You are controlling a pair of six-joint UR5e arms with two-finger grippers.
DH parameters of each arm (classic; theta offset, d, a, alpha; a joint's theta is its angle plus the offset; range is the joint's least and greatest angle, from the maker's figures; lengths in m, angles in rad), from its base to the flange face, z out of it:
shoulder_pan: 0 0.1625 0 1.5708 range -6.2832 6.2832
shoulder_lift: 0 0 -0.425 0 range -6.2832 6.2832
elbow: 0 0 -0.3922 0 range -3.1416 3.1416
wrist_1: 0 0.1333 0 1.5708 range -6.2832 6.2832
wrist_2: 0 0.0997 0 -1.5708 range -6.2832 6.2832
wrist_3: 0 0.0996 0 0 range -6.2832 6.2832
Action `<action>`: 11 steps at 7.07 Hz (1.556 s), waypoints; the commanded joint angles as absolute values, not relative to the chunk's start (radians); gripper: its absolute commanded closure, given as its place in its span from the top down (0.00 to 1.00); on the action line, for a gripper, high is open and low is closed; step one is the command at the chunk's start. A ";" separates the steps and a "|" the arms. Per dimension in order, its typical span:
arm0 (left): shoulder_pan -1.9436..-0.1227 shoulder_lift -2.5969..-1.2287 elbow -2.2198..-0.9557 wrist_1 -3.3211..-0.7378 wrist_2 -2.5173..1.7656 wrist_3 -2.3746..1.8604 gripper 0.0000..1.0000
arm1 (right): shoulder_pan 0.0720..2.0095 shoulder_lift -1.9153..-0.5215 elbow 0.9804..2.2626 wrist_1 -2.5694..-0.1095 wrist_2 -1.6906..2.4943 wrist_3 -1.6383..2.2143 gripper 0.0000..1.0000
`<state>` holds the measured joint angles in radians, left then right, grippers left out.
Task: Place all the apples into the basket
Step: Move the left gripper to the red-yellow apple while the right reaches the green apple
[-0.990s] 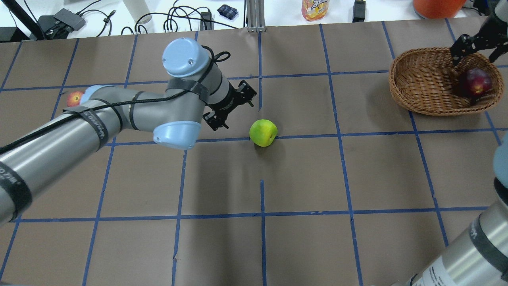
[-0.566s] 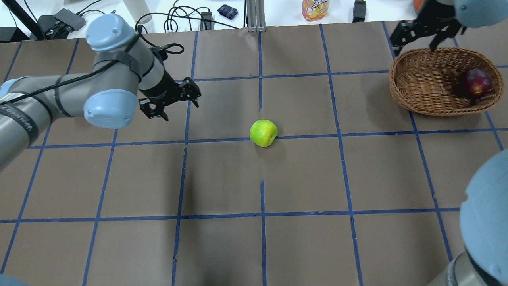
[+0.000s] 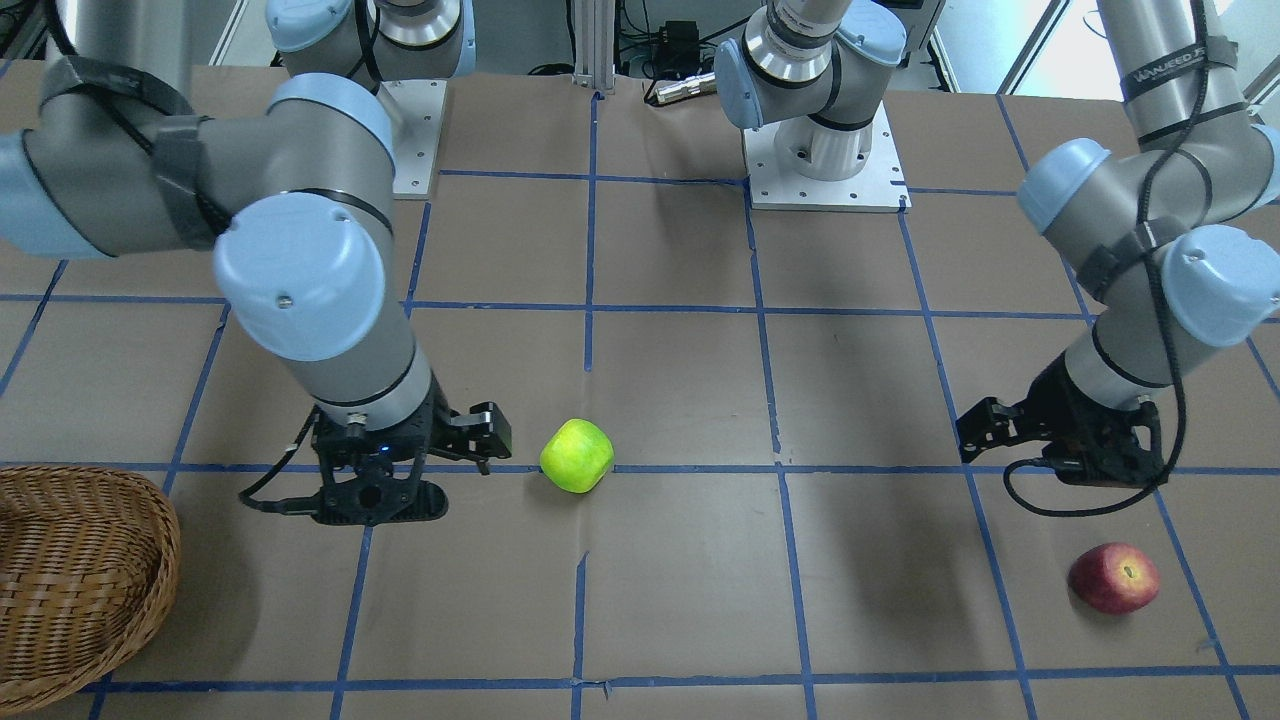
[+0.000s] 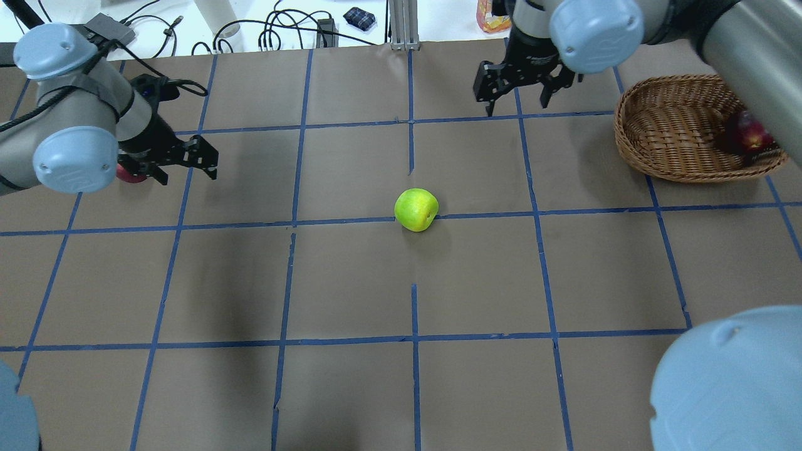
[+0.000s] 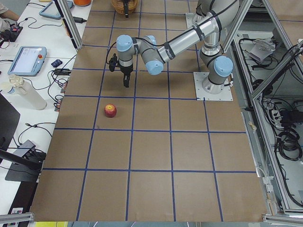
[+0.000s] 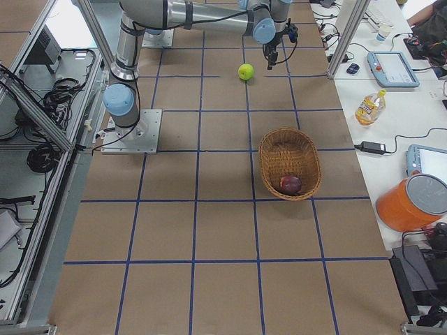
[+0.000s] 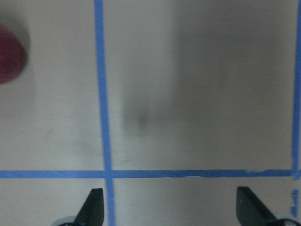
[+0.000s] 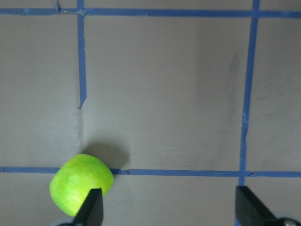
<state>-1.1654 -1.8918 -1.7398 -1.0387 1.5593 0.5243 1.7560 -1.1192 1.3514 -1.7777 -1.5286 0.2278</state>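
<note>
The yellow-green apple (image 4: pixel 415 210) lies mid-table, also in the front view (image 3: pixel 577 455) and at the lower left of the right wrist view (image 8: pixel 81 183). My right gripper (image 4: pixel 517 100) (image 3: pixel 440 465) (image 8: pixel 171 212) is open and empty, with the apple just outside one finger. The red apple (image 3: pixel 1114 577) (image 5: pixel 110 110) lies at the far left, partly hidden overhead (image 4: pixel 128 175) and at the left wrist view's edge (image 7: pixel 9 61). My left gripper (image 4: pixel 187 168) (image 3: pixel 1045 455) (image 7: pixel 171 212) is open and empty beside it. The maroon apple (image 4: pixel 749 134) (image 6: pixel 290 184) lies in the wicker basket (image 4: pixel 677 131) (image 3: pixel 60 570).
Blue tape lines grid the brown table. A juice bottle (image 6: pixel 368 106), cables and tablets lie on the white bench past the table's far edge. An orange container (image 6: pixel 412 202) stands near the basket's end. The arm bases (image 3: pixel 820 150) stand at the robot's side.
My left gripper has swung left from near the green apple to beside the red apple. My right gripper has left the basket and moved left toward the green apple. No apple has moved.
</note>
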 commanded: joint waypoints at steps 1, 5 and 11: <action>-1.071 -1.986 -1.646 -1.019 1.588 0.693 1.00 | 1.798 -1.050 1.358 -1.833 -1.418 0.611 1.00; -1.035 -2.121 -1.628 -0.842 1.575 0.713 1.00 | 1.839 -0.956 1.358 -1.862 -1.367 0.745 1.00; -1.037 -2.209 -1.555 -0.798 1.487 0.701 1.00 | 1.839 -0.957 1.424 -1.859 -1.358 0.778 1.00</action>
